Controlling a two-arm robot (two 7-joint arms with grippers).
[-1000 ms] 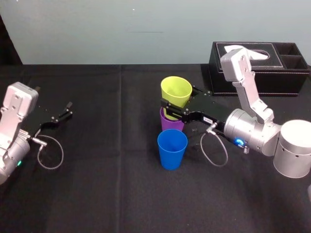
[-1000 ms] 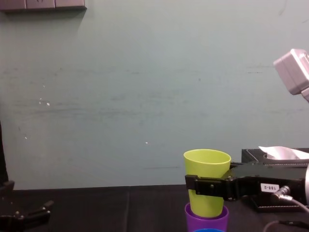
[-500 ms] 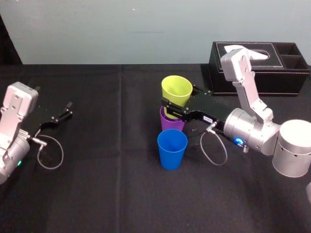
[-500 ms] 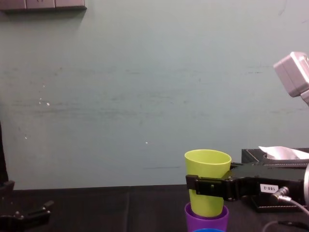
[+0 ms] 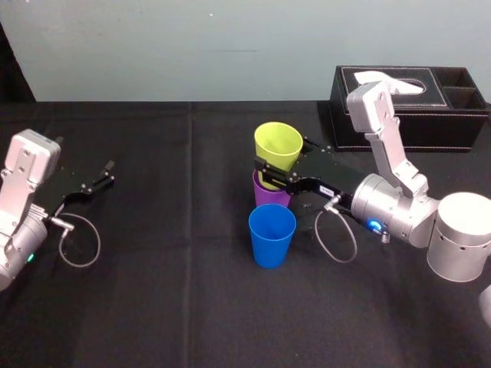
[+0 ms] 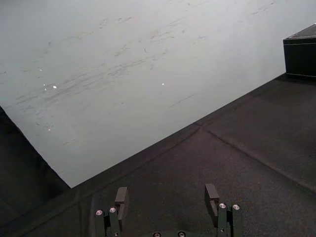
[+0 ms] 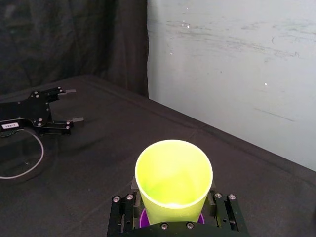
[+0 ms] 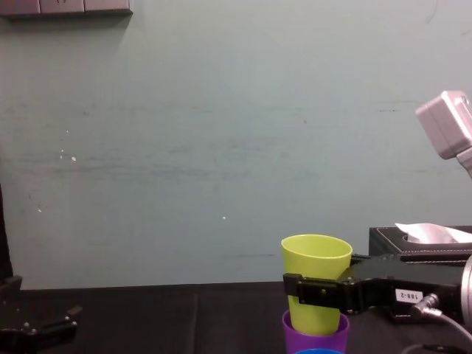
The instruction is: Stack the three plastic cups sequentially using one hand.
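The black, white-labelled right gripper [image 5: 282,159] is clamping its flat fingers on the smooth yellow-green plastic tumbler [image 5: 278,144]. It is holding the tumbler upright, base sitting inside the mouth of the purple plastic tumbler [image 5: 270,196], which is standing on the black table [image 5: 153,291]. The blue plastic tumbler [image 5: 271,234] is standing just in front, nearer the robot. The left gripper [image 5: 106,173] is lying parked at the table's left, fingers apart. A black tissue box [image 5: 430,115] is sitting at the rear right.

Right claw [image 5: 278,159] clamped, arm extended toward centre; left claw [image 5: 104,175] fingers apart, parked aside
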